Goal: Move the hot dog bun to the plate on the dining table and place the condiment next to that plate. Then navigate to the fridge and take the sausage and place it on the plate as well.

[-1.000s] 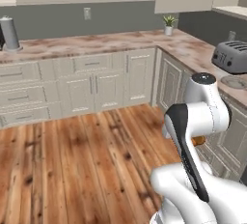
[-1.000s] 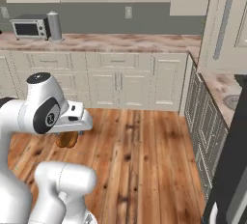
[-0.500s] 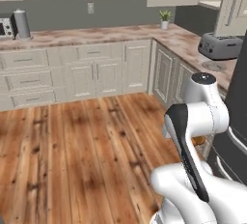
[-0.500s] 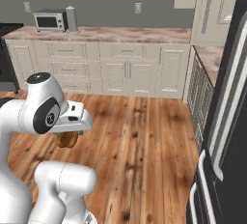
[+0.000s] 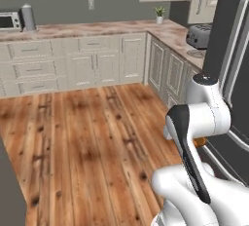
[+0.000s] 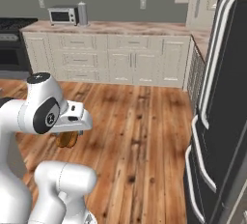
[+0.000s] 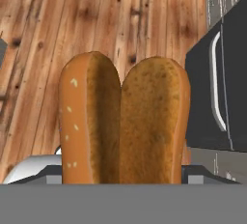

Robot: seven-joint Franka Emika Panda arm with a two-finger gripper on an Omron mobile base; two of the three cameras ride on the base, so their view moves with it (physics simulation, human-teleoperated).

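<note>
Bun (image 7: 123,121), orange-tan, split into two seeded halves, sits gripped in the wide-set end effector (image 7: 123,177).

On my screens, items present:
- Wooden plank floor (image 5: 87,142).
- Cream cabinets (image 6: 120,63) under a marbled worktop (image 5: 97,28).
- Microwave (image 6: 62,15) on the worktop, a grey canister (image 6: 82,13) just beside it.
- Toaster (image 5: 199,35) on the corner run.
- Small potted plant (image 5: 159,14) against the wall.
- Dark stove (image 6: 10,49) at the far end.
</note>
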